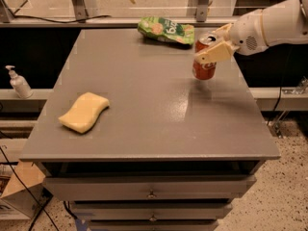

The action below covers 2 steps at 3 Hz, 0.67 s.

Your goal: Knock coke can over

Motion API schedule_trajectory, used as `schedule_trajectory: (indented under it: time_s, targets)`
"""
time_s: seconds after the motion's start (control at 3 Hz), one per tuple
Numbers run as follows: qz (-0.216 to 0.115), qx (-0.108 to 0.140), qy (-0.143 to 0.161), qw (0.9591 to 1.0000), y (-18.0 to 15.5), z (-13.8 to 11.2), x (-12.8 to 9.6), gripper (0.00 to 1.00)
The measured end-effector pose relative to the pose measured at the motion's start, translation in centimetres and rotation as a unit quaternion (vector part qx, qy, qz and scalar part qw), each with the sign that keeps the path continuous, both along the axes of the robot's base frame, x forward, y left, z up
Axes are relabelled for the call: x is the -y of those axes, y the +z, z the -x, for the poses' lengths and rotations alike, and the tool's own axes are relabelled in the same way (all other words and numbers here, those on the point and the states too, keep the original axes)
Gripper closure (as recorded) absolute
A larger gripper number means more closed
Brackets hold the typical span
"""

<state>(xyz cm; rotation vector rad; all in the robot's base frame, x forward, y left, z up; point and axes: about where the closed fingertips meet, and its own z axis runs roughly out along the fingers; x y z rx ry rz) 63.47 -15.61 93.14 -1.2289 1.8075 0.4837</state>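
Observation:
The red coke can (203, 67) is held in my gripper just above the table's right back area, leaning slightly with its silver top toward the back right. My gripper (212, 47) comes in from the right on a white arm and grips the can's upper part, covering some of it. The green crinkled snack bag (166, 31) lies just behind and left of the can.
The grey table (144, 114) has drawers below its front edge. A yellow sponge (84, 111) lies at the left front. A soap dispenser bottle (19, 82) stands on a ledge off the table's left side. A rail with posts runs behind the table.

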Motion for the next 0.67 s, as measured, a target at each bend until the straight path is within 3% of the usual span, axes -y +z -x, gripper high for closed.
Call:
schedule_trajectory:
  time_s: [0.33,0.67]
  targets:
    - [0.1,0.006,0.04,0.9942,1.5,1.5,-3.3,1.0]
    - [0.228,-0.003,0.077,0.9705,1.0,2.8,-6.5,1.0]
